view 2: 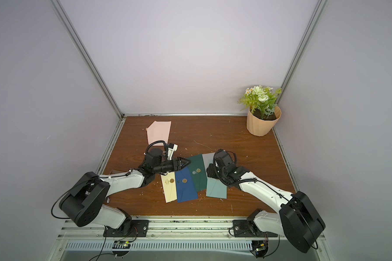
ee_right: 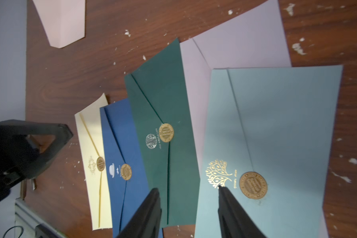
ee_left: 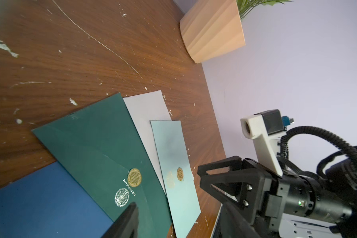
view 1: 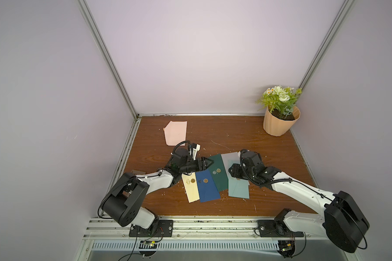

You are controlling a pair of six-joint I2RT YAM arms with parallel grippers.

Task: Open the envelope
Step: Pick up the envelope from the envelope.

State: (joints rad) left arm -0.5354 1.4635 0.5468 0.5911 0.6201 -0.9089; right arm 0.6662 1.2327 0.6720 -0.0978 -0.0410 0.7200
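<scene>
The desk (view 1: 213, 137) is dark brown wood grain flecked white; in its far right corner the pot (view 1: 278, 125) is ribbed peach, the plant (view 1: 278, 99) green with white blooms; toward the far left corner lies a pale pink envelope (view 1: 176, 133). Near the front edge fan a cream envelope (view 1: 191, 189), navy envelope (view 1: 209, 191), dark green envelope (view 1: 221, 180), pale grey envelope (view 1: 230, 157) and light teal envelope (view 1: 239, 189); the visible seals (ee_right: 253, 185) are gold; the teal bears a gold tree (ee_right: 215, 173).

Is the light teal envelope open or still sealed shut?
Shut. The light teal envelope has its flap lying flat, tip under the round gold seal, seen in the right wrist view.
</scene>
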